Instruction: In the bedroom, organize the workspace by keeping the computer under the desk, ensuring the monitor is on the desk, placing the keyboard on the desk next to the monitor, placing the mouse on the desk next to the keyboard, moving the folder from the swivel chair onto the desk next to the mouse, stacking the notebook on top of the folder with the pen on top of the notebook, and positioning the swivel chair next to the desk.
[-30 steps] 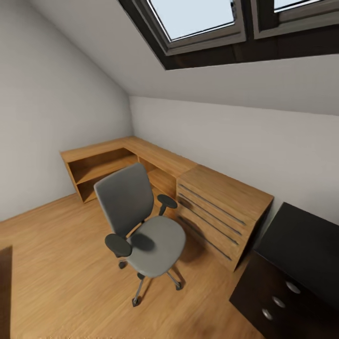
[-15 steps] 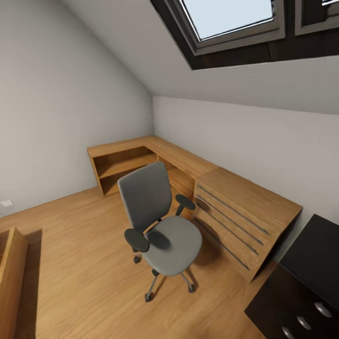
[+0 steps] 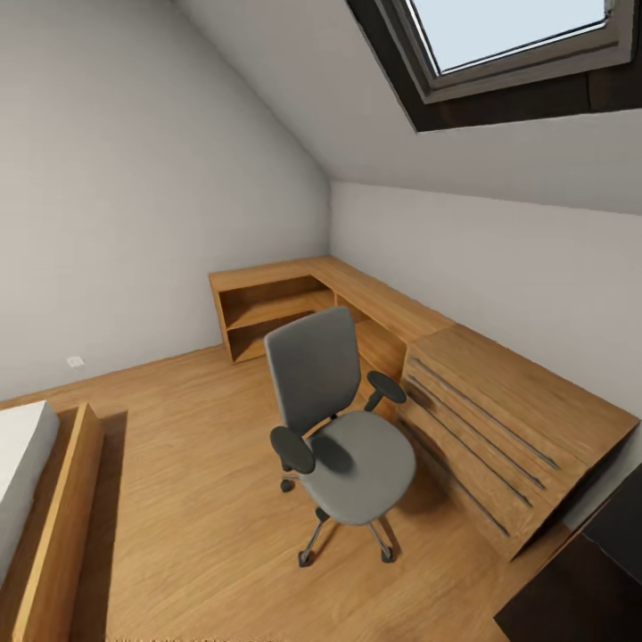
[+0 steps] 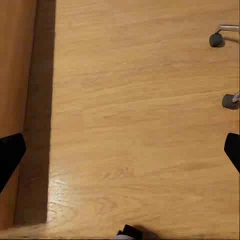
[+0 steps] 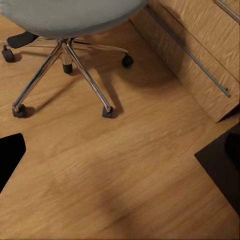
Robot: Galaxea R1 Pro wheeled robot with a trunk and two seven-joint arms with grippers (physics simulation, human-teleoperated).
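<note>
Your head camera has swung left over the last second: the whole picture has slid rightward, so that is the view turning, not the furniture moving. The pale wood-plank floor takes up the lower half of the head view. The low L-shaped light-wood cabinet run sits at centre right, against the white walls. A light-wood bed frame with a white mattress has come in at lower left, and the dark cabinet is now nearly cut off at lower right.

The grey padded swivel chair with black armrests stands at centre, its seat bare; no blue folder lies on it. Its chrome castor base fills the upper left of the right wrist view.

The black tabletop is not ahead, so I judge you need to keep searching.

The left fingers sit at opposite frame edges, spread apart, and the right fingers likewise, both holding nothing.

No readable writing or brand marks.
</note>
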